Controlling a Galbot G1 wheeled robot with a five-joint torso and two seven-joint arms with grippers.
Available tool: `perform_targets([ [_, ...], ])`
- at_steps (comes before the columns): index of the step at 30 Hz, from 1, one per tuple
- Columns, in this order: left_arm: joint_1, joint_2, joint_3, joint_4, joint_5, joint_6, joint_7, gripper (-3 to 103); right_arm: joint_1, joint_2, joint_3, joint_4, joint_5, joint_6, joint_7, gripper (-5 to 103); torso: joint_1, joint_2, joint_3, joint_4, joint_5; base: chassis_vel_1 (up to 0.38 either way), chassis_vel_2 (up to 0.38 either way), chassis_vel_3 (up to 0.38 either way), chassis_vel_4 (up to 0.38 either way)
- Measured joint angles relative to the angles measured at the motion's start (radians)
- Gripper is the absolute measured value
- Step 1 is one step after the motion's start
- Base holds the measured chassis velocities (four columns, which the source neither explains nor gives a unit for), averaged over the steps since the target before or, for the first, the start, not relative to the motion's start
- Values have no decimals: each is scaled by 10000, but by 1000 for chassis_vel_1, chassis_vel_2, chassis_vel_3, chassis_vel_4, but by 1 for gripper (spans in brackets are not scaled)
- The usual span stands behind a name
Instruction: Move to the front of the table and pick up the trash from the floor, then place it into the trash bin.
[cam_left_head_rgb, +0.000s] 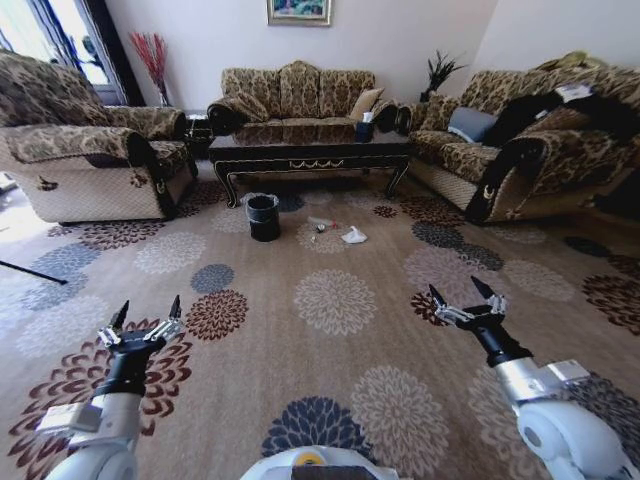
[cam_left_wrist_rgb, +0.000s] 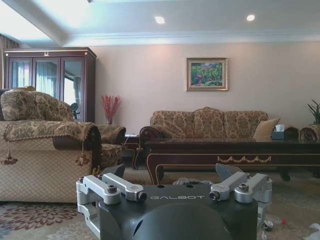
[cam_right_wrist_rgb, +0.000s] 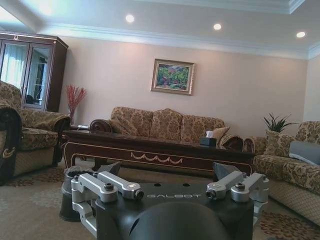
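Observation:
The dark glossy table (cam_left_head_rgb: 305, 150) with gold trim stands ahead between the sofas. On the patterned carpet floor (cam_left_head_rgb: 330, 300) in front of it lies the trash: a clear bottle (cam_left_head_rgb: 322, 224) and a white paper wad (cam_left_head_rgb: 353, 236). The black trash bin (cam_left_head_rgb: 263, 216) stands just left of them. My left gripper (cam_left_head_rgb: 146, 317) and right gripper (cam_left_head_rgb: 462, 293) hover open and empty over the carpet, well short of the litter. The left wrist view shows the left gripper (cam_left_wrist_rgb: 172, 172), the table (cam_left_wrist_rgb: 235, 150) and the bottle's red cap (cam_left_wrist_rgb: 283, 221). The right wrist view shows the right gripper (cam_right_wrist_rgb: 167, 170), the table (cam_right_wrist_rgb: 150, 150) and the bin (cam_right_wrist_rgb: 74, 197).
An armchair (cam_left_head_rgb: 90, 150) flanks the left side, a long sofa (cam_left_head_rgb: 530, 140) the right, and a third sofa (cam_left_head_rgb: 300, 95) sits behind the table. A tissue box (cam_left_head_rgb: 364, 128) rests on the table. Open carpet stretches between me and the litter.

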Motion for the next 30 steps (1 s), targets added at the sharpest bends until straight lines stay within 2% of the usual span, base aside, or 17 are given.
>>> perform_targets([
  [6,22,15,-44,-23,-3,0,-1,100,2,3,-20,-9,0,10,-6,100,1,18,16,1,2,-168,187,167,-171],
  [15,110,-25,-25,-20,75,0,0,100,24,34,-67,-68,-15,64,-27,100,5,44,39,0,-5,-300,268,284,-281],
  [19,192,-47,-38,-86,87,-36,2,100,42,92,-136,-116,-62,111,-45,100,6,50,45,2,7,-339,330,336,-341],
  [21,253,-62,-56,-96,93,-105,8,100,63,146,-191,-160,-113,163,-60,100,8,55,48,-1,-7,-376,350,375,-357],
  [25,345,-94,-78,-98,101,-232,23,100,72,200,-244,-221,-175,197,-100,100,9,58,50,2,9,-369,360,368,-369],
  [28,377,-105,-87,-60,102,-302,34,100,72,227,-262,-232,-209,214,-113,100,13,63,55,-2,-12,-340,363,368,-361],
  [30,379,-106,-87,-56,89,-317,39,100,72,244,-267,-235,-215,215,-116,100,15,64,58,3,9,-316,364,327,-356],
])
